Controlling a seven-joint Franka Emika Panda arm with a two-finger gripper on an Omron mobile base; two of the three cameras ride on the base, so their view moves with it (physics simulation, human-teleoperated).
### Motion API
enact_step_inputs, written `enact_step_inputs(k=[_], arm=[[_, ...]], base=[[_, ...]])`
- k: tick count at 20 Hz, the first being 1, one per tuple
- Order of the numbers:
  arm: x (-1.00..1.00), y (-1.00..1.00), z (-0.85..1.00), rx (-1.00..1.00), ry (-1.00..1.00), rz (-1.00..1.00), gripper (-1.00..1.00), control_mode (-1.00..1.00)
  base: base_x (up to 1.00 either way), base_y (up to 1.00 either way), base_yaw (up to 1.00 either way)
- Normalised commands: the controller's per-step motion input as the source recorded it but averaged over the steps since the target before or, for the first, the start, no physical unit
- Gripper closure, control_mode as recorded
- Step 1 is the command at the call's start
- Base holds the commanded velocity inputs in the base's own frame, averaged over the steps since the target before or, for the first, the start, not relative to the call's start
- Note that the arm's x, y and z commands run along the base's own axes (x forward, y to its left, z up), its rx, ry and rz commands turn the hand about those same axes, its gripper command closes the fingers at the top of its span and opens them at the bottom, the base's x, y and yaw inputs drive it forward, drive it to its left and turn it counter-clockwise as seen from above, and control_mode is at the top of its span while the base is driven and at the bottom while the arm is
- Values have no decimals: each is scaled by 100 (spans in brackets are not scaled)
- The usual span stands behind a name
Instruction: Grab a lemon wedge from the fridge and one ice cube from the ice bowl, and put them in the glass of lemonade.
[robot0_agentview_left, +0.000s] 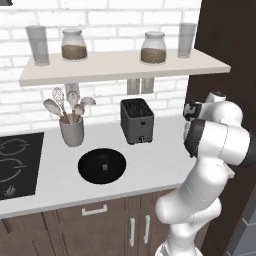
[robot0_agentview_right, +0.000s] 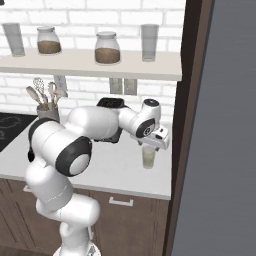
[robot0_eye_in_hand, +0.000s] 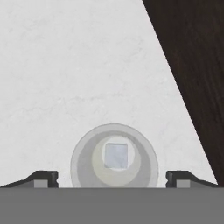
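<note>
The glass of lemonade (robot0_agentview_right: 148, 158) stands on the white counter near the dark wall panel, at the counter's right end. My gripper (robot0_agentview_right: 150, 144) hangs straight above it. In the hand view the fingertips (robot0_eye_in_hand: 42, 178) stand wide apart on either side of the glass (robot0_eye_in_hand: 83, 162), open and holding nothing. A pale ice cube (robot0_eye_in_hand: 116, 155) lies inside the glass. The black ice bowl (robot0_agentview_left: 102, 165) sits mid-counter with another small ice cube (robot0_agentview_left: 104, 167) in it. The grey fridge (robot0_agentview_right: 235, 125) rises at the far right. The lemon wedge is out of view.
A dark toaster (robot0_agentview_left: 136, 120) stands behind the bowl, and a utensil holder (robot0_agentview_left: 71, 131) to its left. The black stovetop (robot0_agentview_left: 17, 165) is at the far left. A shelf (robot0_agentview_left: 120, 65) above carries jars and tall glasses. The dark panel (robot0_eye_in_hand: 197, 65) sits close beside the glass.
</note>
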Motion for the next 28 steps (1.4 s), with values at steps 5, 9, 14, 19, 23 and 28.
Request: enact_step_inputs(k=[5,9,14,19,23,28], arm=[[0,0,23,7,-12,0,-100,-100],[0,0,22,5,-4,0,-100,-100],[-12,6,25,3,-8,0,-100,-100],[-33,32,33,1,-14,1,-100,-100],[-32,51,29,0,-12,2,-100,-100],[-23,93,26,-3,-2,0,-100,-100]], base=[[0,0,0],[0,0,0],[0,0,0],[0,0,0],[0,0,0],[0,0,0]])
